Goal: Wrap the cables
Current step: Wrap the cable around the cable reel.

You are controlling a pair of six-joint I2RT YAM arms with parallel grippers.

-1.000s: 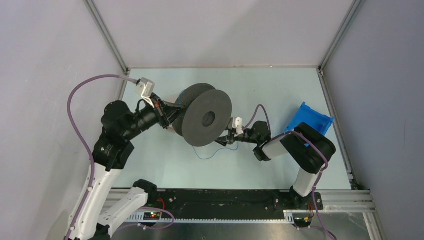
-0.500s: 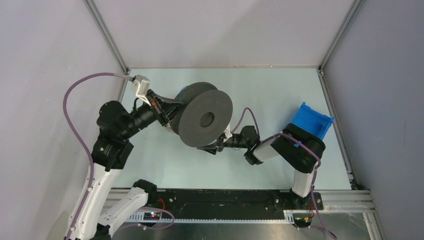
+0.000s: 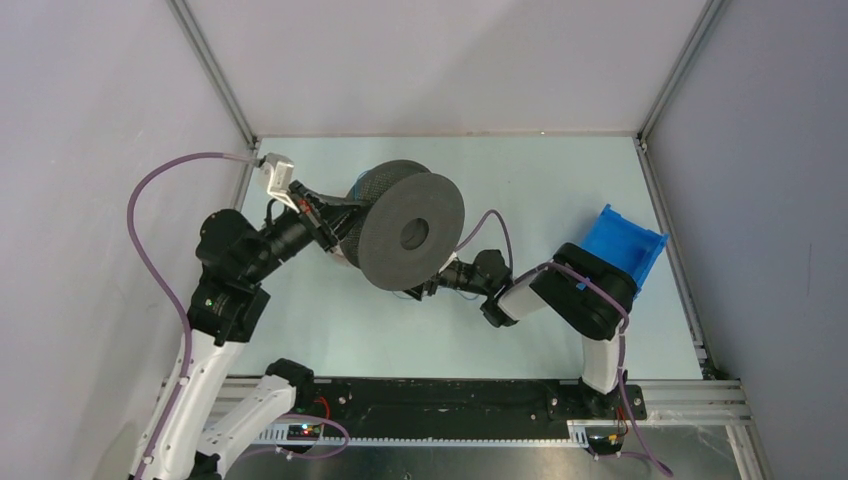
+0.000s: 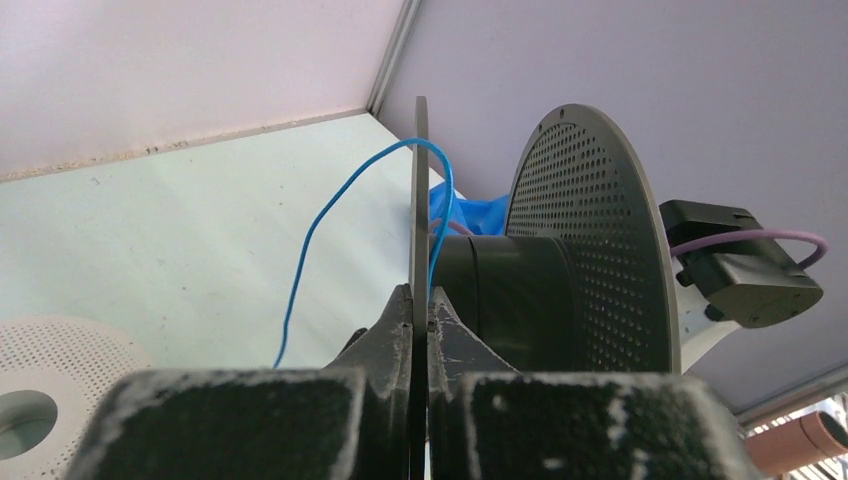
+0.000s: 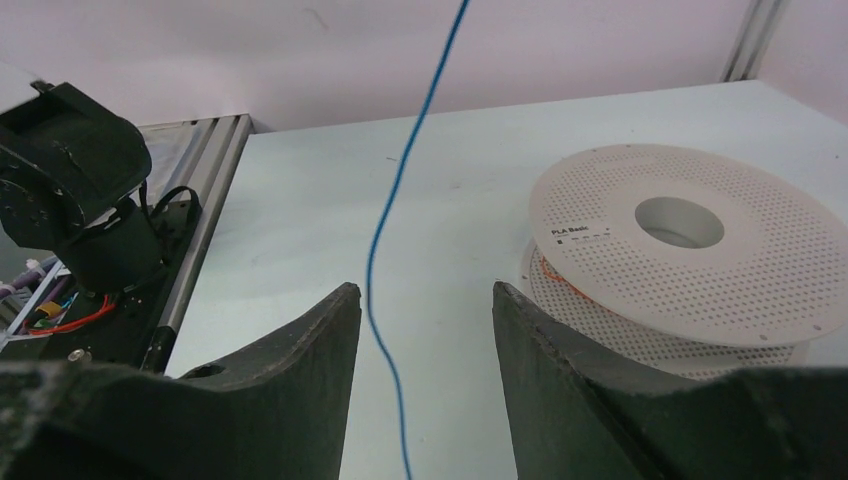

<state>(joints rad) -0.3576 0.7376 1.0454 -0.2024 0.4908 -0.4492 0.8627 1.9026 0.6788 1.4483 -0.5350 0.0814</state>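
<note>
My left gripper (image 4: 420, 305) is shut on the thin edge of one flange of a dark grey spool (image 4: 590, 240) and holds it upright above the table; from above the gripper (image 3: 340, 227) sits at the left of the spool (image 3: 410, 232). The thin blue cable (image 4: 330, 200) loops over that flange and hangs down. My right gripper (image 5: 425, 290) is open, with the blue cable (image 5: 385, 290) hanging between its fingers without touching them. From above it (image 3: 427, 290) lies just under the spool's lower right edge. A reddish cable (image 5: 558, 275) shows between the flanges of a white spool (image 5: 690, 240).
The white spool lies flat on the table, also seen low in the left wrist view (image 4: 50, 370). A blue bin (image 3: 622, 240) stands at the right of the table. Frame posts (image 3: 215, 75) and grey walls close in the table.
My right gripper has moved left, under the dark spool's edge. The blue cable's loose loop on the table is now mostly hidden in the top view. The left arm has shifted the spool slightly.
</note>
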